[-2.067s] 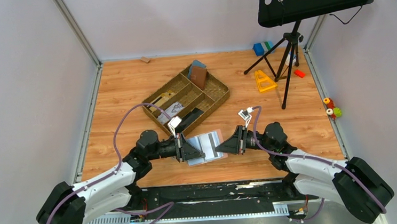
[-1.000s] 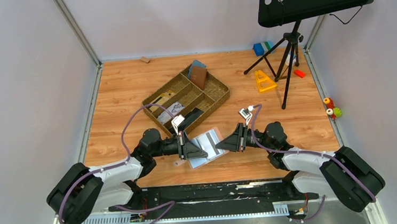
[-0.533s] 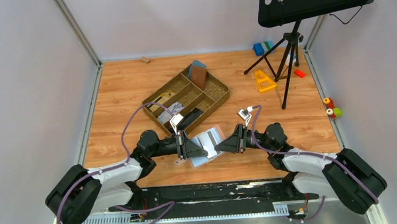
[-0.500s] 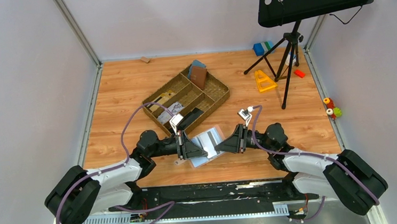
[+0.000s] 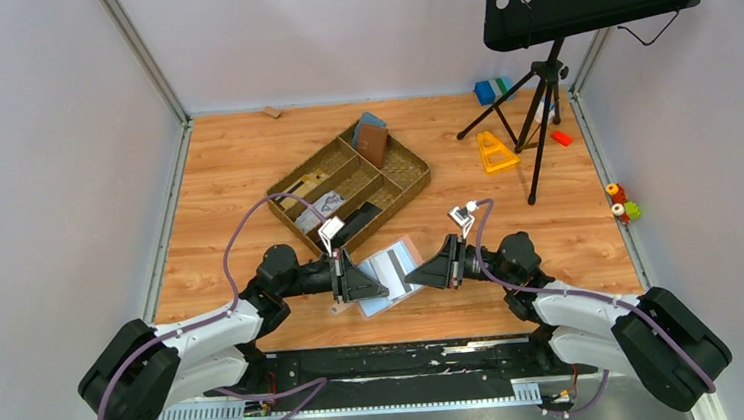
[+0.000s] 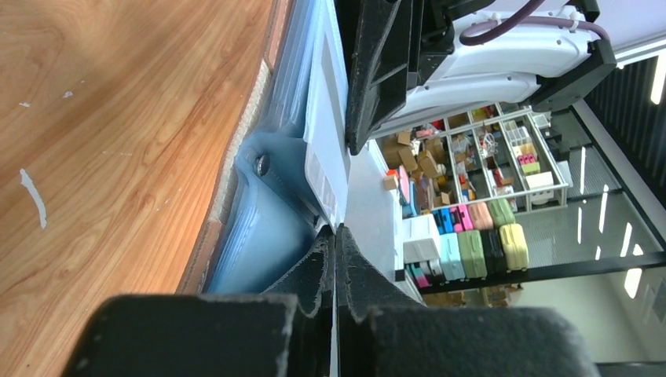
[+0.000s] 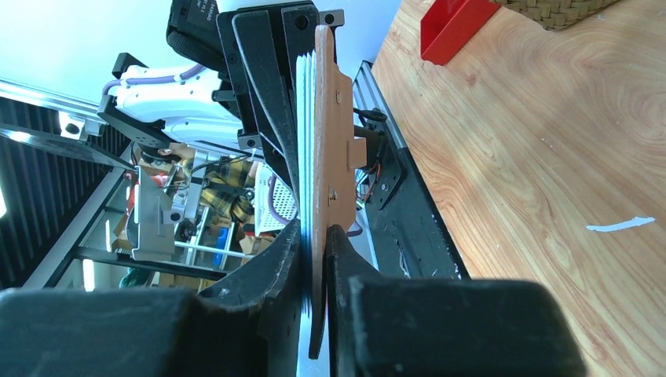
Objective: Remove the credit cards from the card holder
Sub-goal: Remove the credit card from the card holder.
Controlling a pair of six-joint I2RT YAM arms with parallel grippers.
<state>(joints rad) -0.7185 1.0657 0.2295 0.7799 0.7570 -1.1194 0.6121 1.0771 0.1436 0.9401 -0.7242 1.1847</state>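
Observation:
The card holder hangs open between my two grippers well above the table, tan outside, blue-grey inside. A pale credit card with a dark stripe lies against its inner face. My left gripper is shut on the thin white edge of that card, its jaws pressed together around it. My right gripper is shut on the holder's tan flap from the opposite side. Each wrist view shows the other gripper right behind the holder.
A woven divided tray stands behind the grippers, with a dark reddish-brown wallet in its far compartment. A music stand tripod, a yellow triangle and small toys sit at the right. A red block lies by the tray.
The right gripper loosened briefly and closed again on the holder's flap. The holder tipped a little between the grippers. The left gripper stayed shut.

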